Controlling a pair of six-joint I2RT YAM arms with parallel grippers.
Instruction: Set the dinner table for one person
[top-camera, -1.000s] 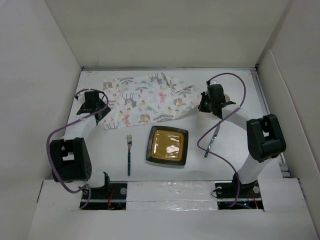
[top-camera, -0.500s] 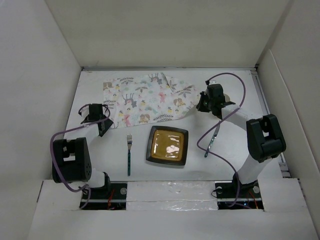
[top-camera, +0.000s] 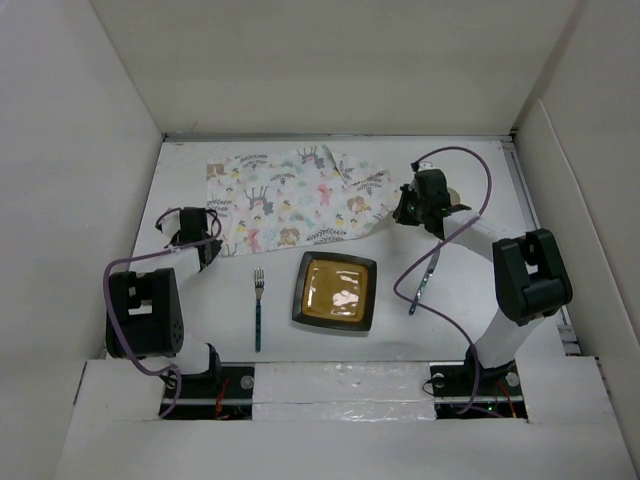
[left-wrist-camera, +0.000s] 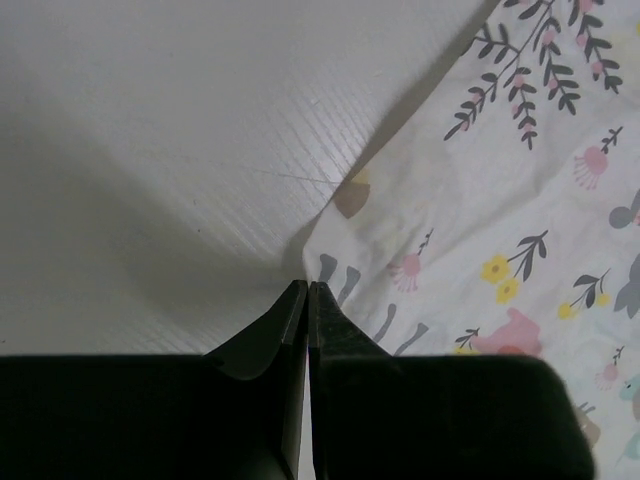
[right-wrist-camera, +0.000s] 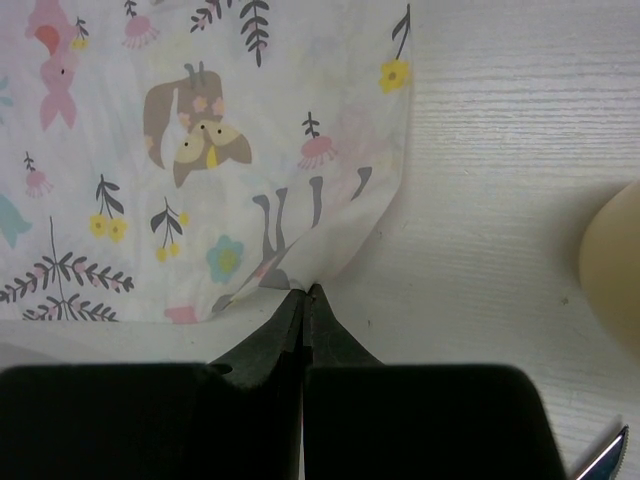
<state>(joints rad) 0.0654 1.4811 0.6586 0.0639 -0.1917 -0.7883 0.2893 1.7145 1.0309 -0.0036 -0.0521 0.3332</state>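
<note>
Left claw (left-wrist-camera: 307, 285) closed, seemingly pinching placemat (left-wrist-camera: 480, 200); fork (top-camera: 258, 305), plate (top-camera: 335, 291) near.

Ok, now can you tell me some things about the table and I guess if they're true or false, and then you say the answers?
1. The fork lies to the left of the plate. True.
2. The plate is round. False: it is square, with a dark rim.
3. The left pincer and the right pincer are each shut on a corner of the placemat. True.
4. The plate sits on the placemat. False: it sits on the bare table, closer to the arms' bases than the placemat.
</note>
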